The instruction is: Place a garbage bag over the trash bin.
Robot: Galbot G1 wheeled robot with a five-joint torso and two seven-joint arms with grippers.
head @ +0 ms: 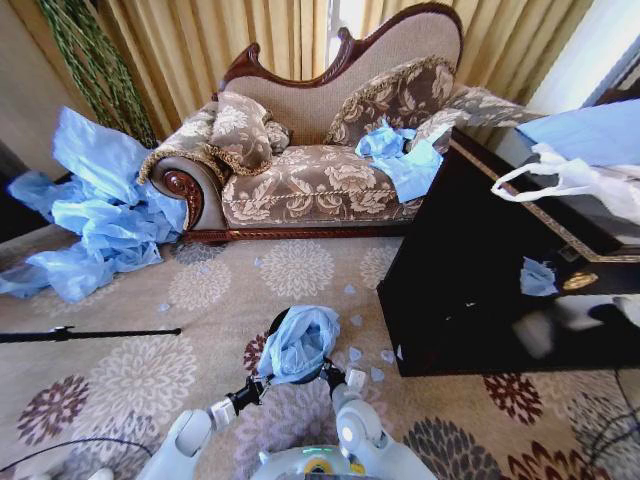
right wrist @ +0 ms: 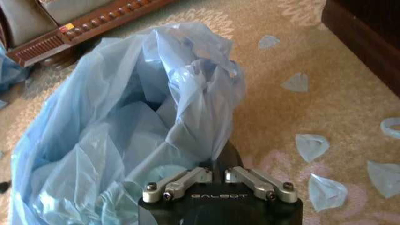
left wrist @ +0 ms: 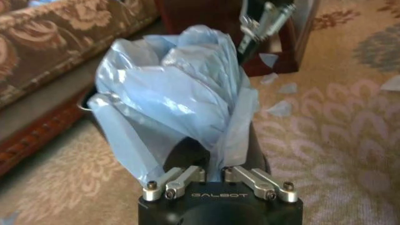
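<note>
The small black trash bin (head: 277, 321) stands on the flowered rug just in front of me, mostly covered by the light blue garbage bag (head: 298, 342). The bag bunches up over the bin's mouth. My left gripper (head: 260, 383) is at the bin's near left side, shut on a fold of the garbage bag (left wrist: 175, 89), with black bin wall (left wrist: 187, 149) showing below. My right gripper (head: 334, 373) is at the near right side, shut on the garbage bag's edge (right wrist: 125, 131) beside the bin rim (right wrist: 233, 151). The right gripper (left wrist: 259, 23) also appears beyond the bag in the left wrist view.
A dark wooden cabinet (head: 470, 280) stands close on the right, with a white handled bag (head: 560, 178) on top. A patterned sofa (head: 310, 180) is behind, and a heap of blue bags (head: 100, 220) lies at far left. Blue scraps (head: 365, 355) litter the rug. A black rod (head: 90, 333) lies to the left.
</note>
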